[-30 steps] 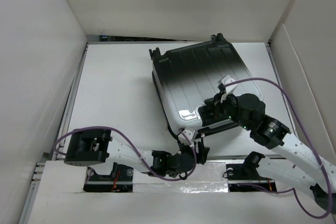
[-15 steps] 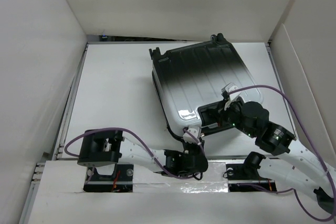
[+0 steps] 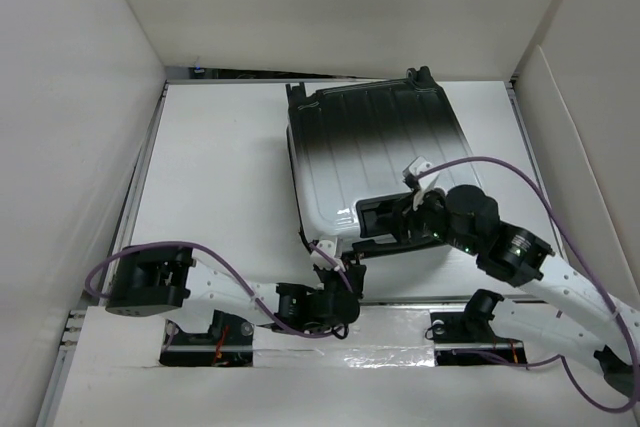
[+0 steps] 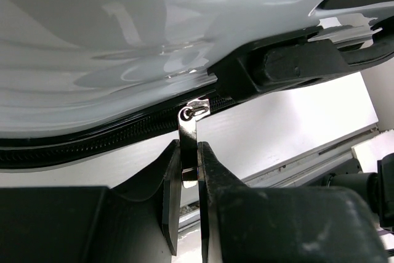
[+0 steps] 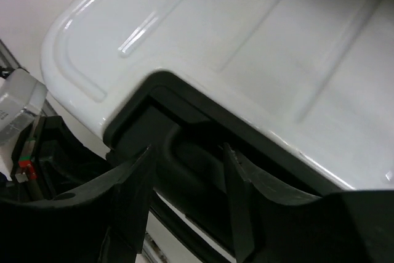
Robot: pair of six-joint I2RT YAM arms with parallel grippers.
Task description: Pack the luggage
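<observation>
The big ribbed black-to-silver hard-shell suitcase [image 3: 375,147] lies shut and flat on the white table [image 3: 220,167], over toward the far right. The left gripper [image 4: 189,167] is pinched tight on the little metal zipper pull [image 4: 192,129] at the near edge, I'd guess to run the zip round. The right gripper [image 5: 184,180] has its jaws apart, straddling the black recessed carry handle [image 5: 184,152], probably to steady the case. No brand or readable writing anywhere.
</observation>
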